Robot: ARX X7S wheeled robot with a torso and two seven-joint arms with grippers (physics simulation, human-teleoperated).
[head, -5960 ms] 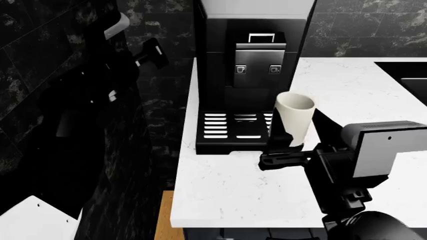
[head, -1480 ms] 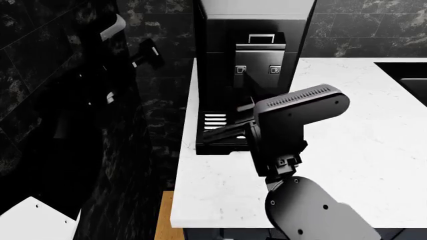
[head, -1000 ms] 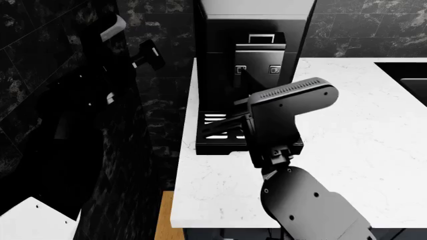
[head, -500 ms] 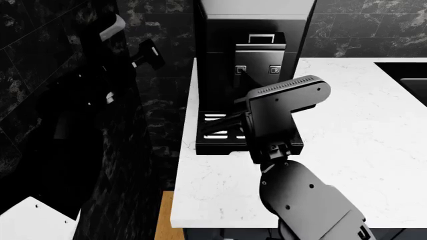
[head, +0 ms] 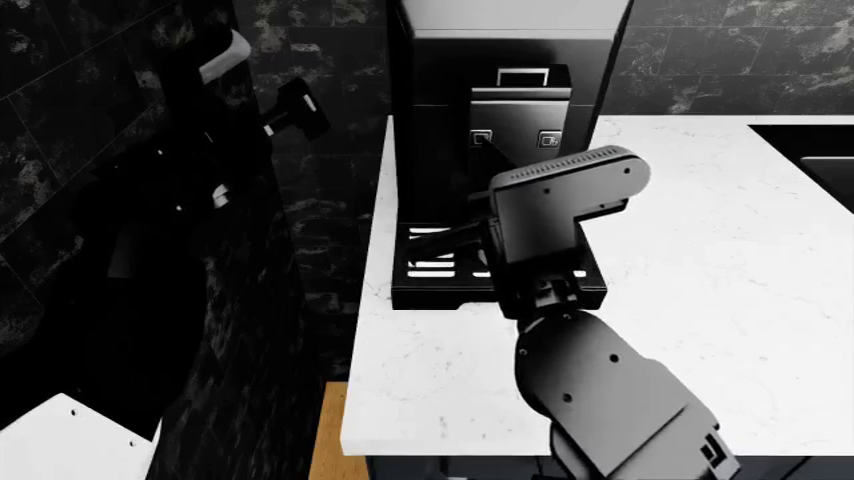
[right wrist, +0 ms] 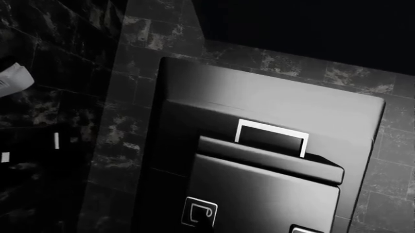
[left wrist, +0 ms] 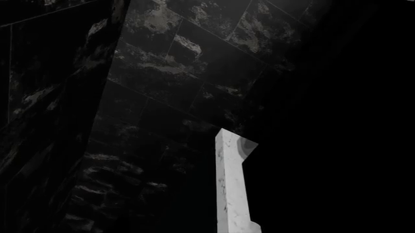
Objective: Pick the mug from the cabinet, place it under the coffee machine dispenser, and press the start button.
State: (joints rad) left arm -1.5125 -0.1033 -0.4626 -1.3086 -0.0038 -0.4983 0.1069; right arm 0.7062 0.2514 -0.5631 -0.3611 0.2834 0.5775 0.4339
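The black coffee machine [head: 514,60] stands at the back of the white counter, its dark grey dispenser [head: 521,112] jutting over the slotted drip tray [head: 430,255]. My right arm's grey wrist block [head: 561,195] covers the tray's right half, and the mug is hidden. My right gripper [head: 483,150] points one dark tip at the left cup button [head: 482,139]. In the right wrist view the tip [right wrist: 207,228] sits just under that button [right wrist: 199,212] on the dispenser [right wrist: 259,187]; it looks shut and empty. My left gripper [head: 302,108] hangs raised at the far left, its state unclear.
The white marble counter [head: 707,250] runs right to a dark sink [head: 814,150]. A second button [head: 550,140] sits right of the first. Dark marble wall fills the left side. The left wrist view shows only dark tiles and a white counter edge [left wrist: 230,194].
Six seconds ago my right gripper held the mug beside the tray. Now the mug is out of sight, and the right arm has crept left and closer to the machine's buttons. The left arm is still.
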